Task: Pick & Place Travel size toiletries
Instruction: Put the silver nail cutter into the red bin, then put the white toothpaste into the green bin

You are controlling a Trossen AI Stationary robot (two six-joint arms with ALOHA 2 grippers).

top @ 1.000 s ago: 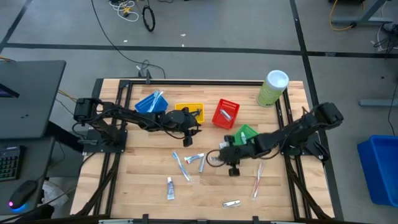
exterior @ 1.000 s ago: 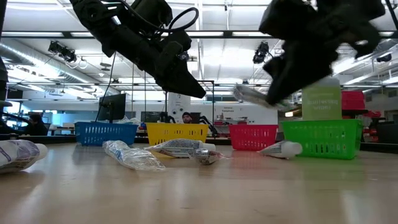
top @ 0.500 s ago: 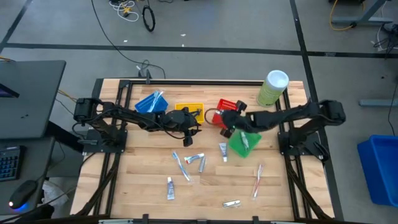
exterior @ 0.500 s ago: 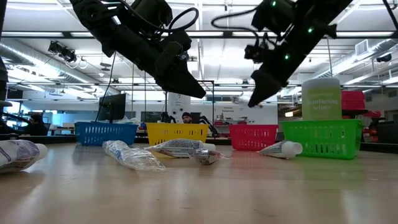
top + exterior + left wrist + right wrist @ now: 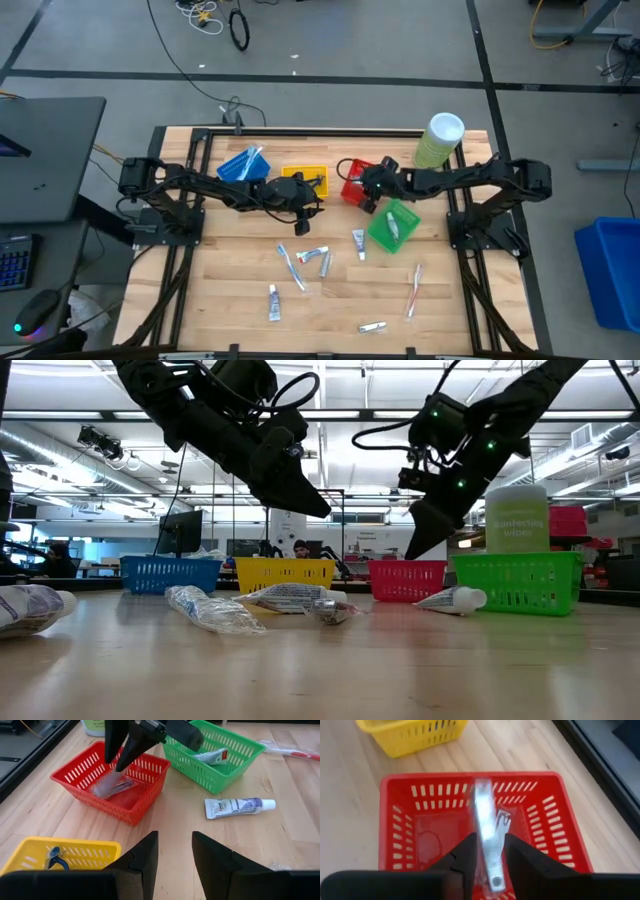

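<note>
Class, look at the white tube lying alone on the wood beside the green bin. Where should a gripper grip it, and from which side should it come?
Grip the tube across the middle of its body, coming straight down from above. It lies flat on the table, clear of the green bin, with bare wood on both long sides for the fingers. The capped end looks narrower, so probably a poorer hold.
</note>
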